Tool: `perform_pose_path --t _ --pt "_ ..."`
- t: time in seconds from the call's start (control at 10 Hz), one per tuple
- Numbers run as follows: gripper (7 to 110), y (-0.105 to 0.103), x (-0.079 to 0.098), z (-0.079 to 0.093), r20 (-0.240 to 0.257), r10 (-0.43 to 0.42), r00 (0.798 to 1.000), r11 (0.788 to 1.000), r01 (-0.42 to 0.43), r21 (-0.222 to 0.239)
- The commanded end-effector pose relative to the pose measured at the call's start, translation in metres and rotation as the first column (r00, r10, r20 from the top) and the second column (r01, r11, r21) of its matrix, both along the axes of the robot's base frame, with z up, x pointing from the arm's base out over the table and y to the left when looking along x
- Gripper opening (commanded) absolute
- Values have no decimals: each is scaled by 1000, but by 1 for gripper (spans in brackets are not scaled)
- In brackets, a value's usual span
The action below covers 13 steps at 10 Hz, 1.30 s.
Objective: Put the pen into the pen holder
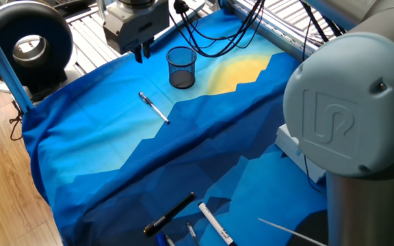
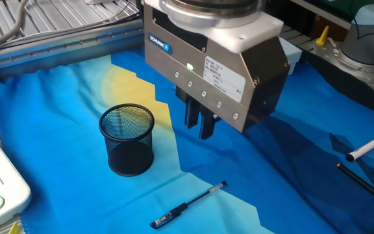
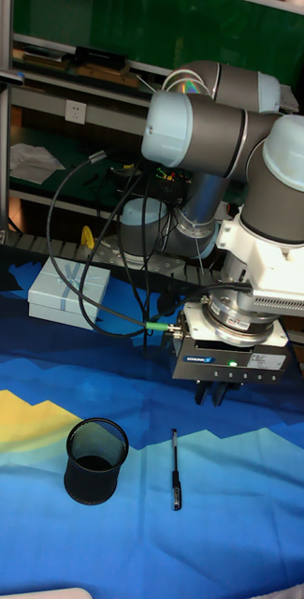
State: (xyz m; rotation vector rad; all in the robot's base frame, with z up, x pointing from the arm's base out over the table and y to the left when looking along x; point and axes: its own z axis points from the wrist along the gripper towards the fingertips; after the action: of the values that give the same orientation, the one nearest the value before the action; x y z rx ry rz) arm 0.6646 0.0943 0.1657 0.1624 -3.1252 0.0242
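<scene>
Pen (image 2: 188, 205) lies flat on the cloth, just beside the holder (image 2: 128, 140), untouched. Gripper (image 2: 199, 123) hovers above the cloth, fingers slightly apart, empty. Pen sits nearer the camera than the gripper in the other fixed view; its long axis points roughly toward the gripper.

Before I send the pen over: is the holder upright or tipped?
Upright. The holder stands on its base on the cloth, open mouth up.

Bright, even overhead light; soft shadows on the cloth (image 2: 291, 149). Close arm joint (image 1: 351, 116) looks slightly soft. Tall view has a dim background.
</scene>
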Motion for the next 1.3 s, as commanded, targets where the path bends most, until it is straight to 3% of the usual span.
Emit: perform_pose_path --t 0.0,0.3,0.8,0.9,1.2 --pt "22 -20 -18 2 -69 -7 998 997 2 -72" --pt "22 -15 -32 3 -130 1 992 999 -8 -54" --pt "22 20 -19 2 -71 59 996 994 -53 92" --pt "22 22 -20 2 -76 57 995 994 -49 100" --pt "22 11 -28 2 -109 73 991 996 -67 60"
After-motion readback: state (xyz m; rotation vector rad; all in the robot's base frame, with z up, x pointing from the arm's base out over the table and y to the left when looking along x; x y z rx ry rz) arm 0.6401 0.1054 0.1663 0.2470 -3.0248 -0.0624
